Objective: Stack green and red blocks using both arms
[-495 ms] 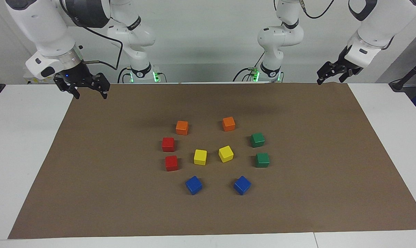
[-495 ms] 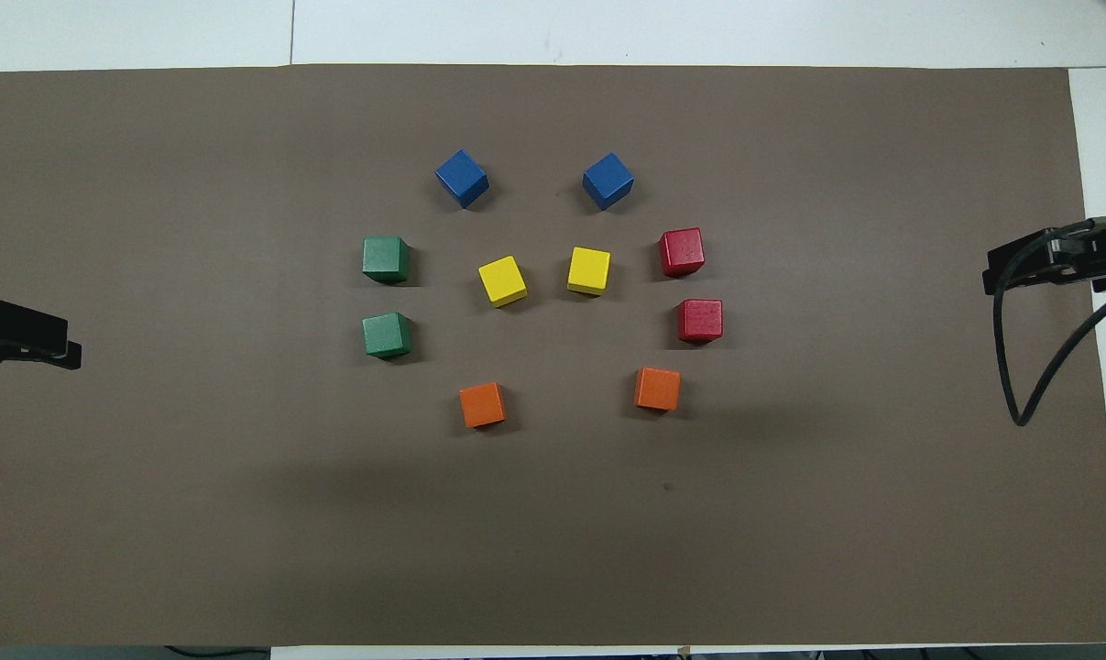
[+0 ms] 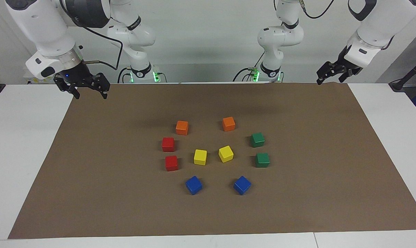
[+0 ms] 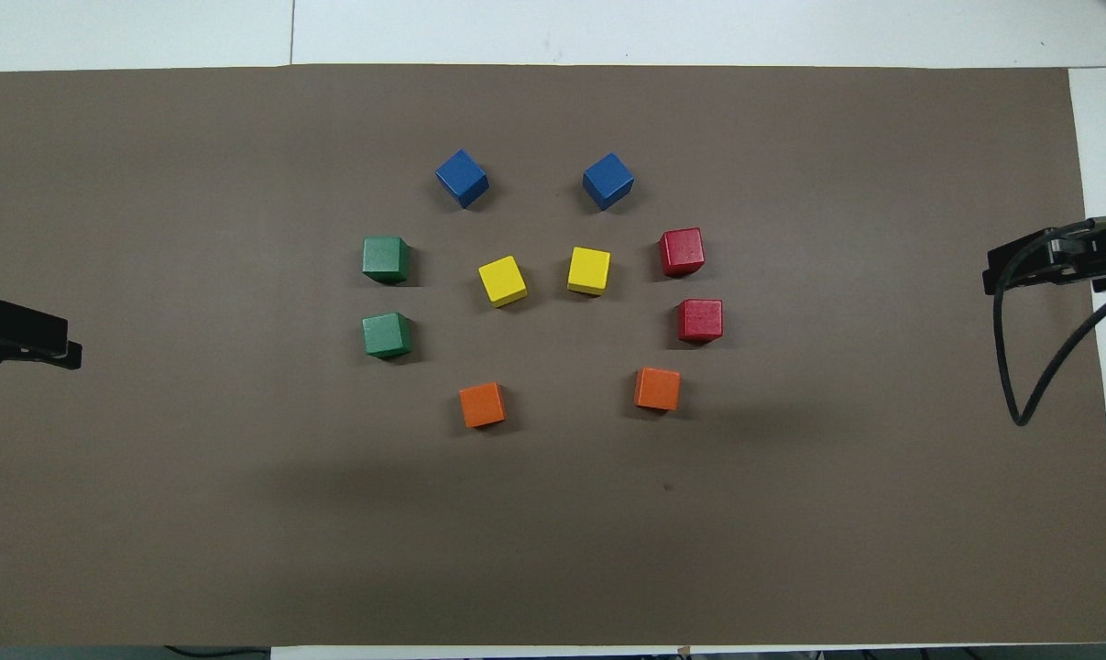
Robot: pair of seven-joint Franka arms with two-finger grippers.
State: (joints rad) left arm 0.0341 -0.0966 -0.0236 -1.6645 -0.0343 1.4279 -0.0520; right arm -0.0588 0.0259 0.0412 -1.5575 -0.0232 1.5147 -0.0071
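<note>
Brown matting covered the white counter, and ten cubes sat on it in a loose ring, none stacked; going across the facing view from its left edge, the right pincer hung with its fingers apart over the mat's corner at the right arm's end; next came two red blocks, one nearer the robots and one just beside it and farther off; two orange cubes lay nearest the robots; two yellow cubes sat in the middle; two blue cubes lay farthest; two green blocks stood toward the left arm's end; last, the left pincer hovered over the mat's corner there, its fingers seemingly apart; both arms were waiting, well apart from every cube. The likely trouble was crowding: a descending finger could nudge the neighbouring red or green block, since each pair sat close; an off-centre release could topple a stack.
</note>
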